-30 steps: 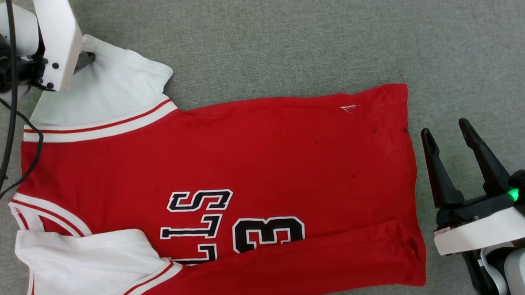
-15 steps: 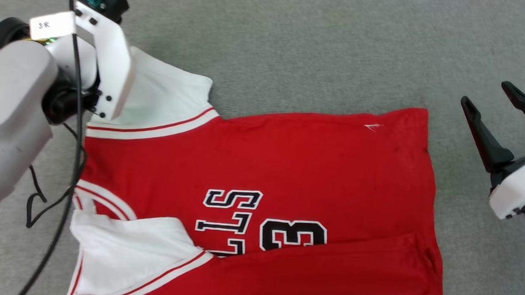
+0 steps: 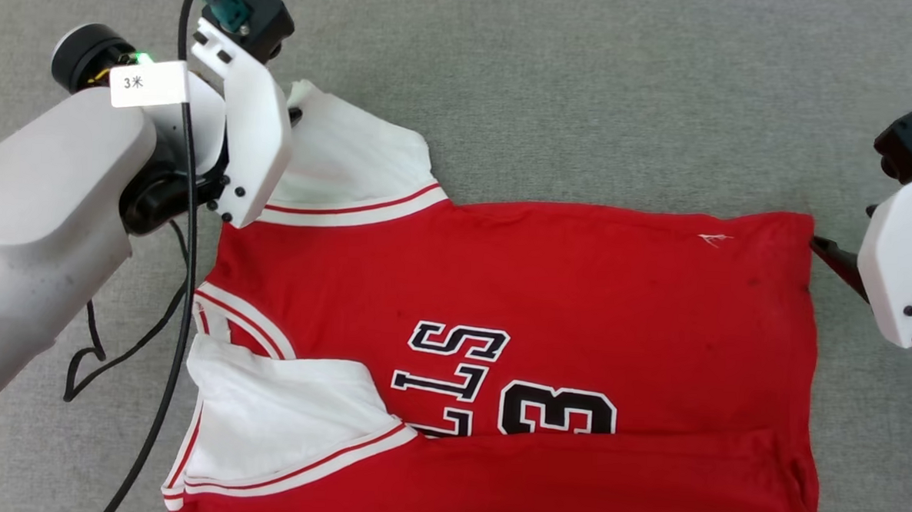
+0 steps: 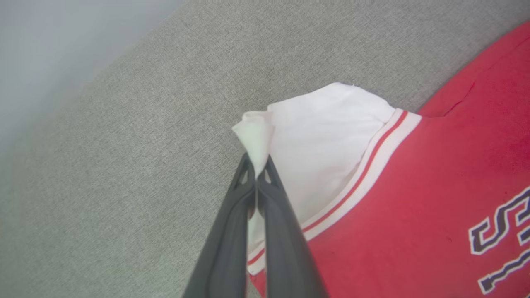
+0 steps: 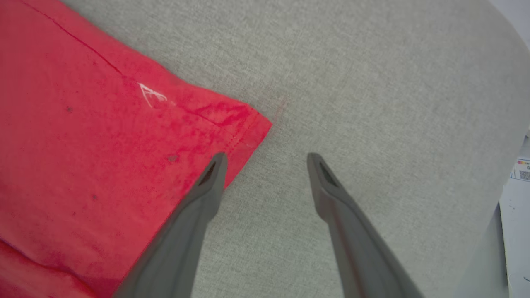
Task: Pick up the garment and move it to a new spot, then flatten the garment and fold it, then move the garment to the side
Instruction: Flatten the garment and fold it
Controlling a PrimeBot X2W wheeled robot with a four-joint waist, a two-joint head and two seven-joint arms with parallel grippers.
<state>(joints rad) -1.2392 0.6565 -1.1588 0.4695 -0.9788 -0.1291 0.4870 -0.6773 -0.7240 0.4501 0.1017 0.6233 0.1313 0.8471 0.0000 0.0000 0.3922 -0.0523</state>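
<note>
Fabric nearest the robot is one long edge of the garment (image 3: 577, 292), doubled over onto itself in a red band (image 3: 608, 478), well short of either gripper. Beside that fold a white sleeve (image 3: 287, 418) lies turned in over the chest, on the side of the left gripper (image 4: 256, 164) but apart from it. The black letters (image 3: 451, 363) and number (image 3: 557, 410) sit between the two grippers, closer in than both. The garment lies spread on a grey cloth surface (image 3: 587, 69), collar end toward the left arm, hem toward the right.

Farther out, the left gripper has its fingers pressed together on the tip of the other white sleeve (image 4: 327, 132). A pinch of white cloth stands up out of the fingertips, and the striped trim (image 4: 372, 153) runs just beside them. A black cable (image 3: 190, 290) hangs from that arm down to the surface.

The right gripper (image 5: 267, 159) stands with fingers wide apart at the far hem corner (image 5: 244, 124), one fingertip (image 5: 213, 174) over the red edge and the other over bare grey. Whether that fingertip touches the cloth is hard to say.
</note>
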